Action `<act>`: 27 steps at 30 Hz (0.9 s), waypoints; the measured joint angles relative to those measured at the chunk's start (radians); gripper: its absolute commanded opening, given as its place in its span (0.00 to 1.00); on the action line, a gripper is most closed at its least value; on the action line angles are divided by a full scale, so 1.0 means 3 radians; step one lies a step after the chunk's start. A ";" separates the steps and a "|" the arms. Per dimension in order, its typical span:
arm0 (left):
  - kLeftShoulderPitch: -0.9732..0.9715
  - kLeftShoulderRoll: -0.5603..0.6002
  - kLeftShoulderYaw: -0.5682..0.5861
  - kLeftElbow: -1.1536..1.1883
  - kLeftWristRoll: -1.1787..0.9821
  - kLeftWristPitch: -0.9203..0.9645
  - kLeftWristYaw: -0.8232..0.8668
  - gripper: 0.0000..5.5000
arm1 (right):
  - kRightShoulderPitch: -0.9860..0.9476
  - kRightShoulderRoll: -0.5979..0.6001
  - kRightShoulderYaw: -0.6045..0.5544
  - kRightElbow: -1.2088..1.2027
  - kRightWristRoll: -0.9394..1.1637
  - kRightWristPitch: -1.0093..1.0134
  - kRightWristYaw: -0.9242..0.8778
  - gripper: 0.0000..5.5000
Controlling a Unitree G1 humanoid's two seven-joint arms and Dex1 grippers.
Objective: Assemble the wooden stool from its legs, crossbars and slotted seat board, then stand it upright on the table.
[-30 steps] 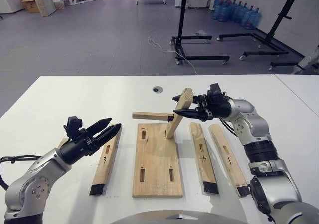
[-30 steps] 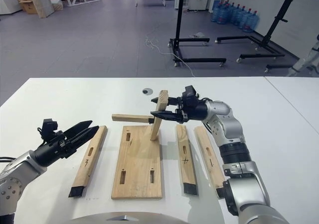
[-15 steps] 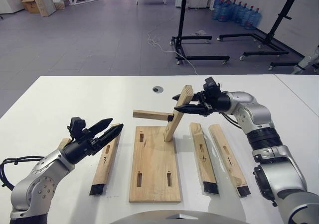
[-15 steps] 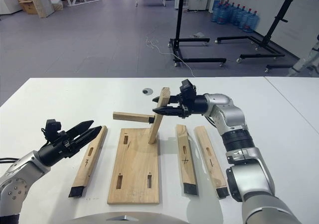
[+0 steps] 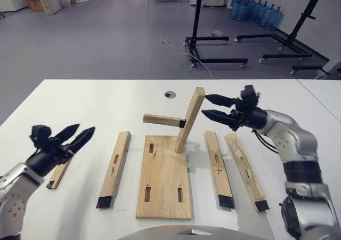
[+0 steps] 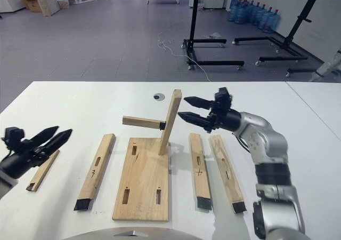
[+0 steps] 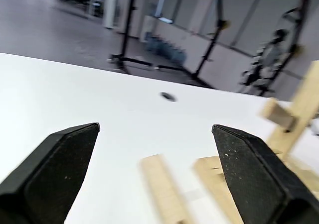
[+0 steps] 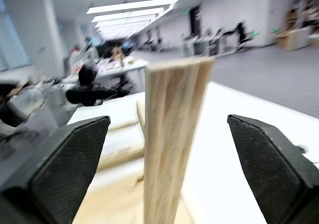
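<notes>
One leg [image 5: 191, 117] stands in the seat board [image 5: 164, 181] on the surface [image 5: 106, 101], its long axis tilting toward the right gripper [image 5: 205, 104], which is spread open just beside its top, apart. In the left wrist view, the left gripper [image 7: 155, 128] gapes empty, farther off. In the right wrist view, the leg rises straight ahead between the fingers [image 8: 65, 164].

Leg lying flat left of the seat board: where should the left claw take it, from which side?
Probably mid-length, from straight above, left claw closing across the narrow width. The leg lies flat with both long edges free, clear of the seat board. A mid grip should also keep it balanced.
</notes>
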 measured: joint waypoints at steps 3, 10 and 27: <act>0.0161 0.0032 -0.0012 0.0096 0.0289 -0.0092 0.0004 0.75 | 0.0194 0.0161 -0.0353 -0.0407 0.0400 0.0122 -0.0477 0.79; 0.0388 -0.0079 -0.0091 0.0383 0.0760 -0.0340 0.0146 0.75 | 0.0517 0.0429 -0.0478 -0.0872 0.0825 0.0255 -0.1181 0.79; 0.0653 -0.1033 -0.0404 -0.1059 0.0619 -0.0330 0.1095 0.75 | 0.2656 0.0866 -0.0156 -0.2326 -0.0517 0.0566 -0.3235 0.79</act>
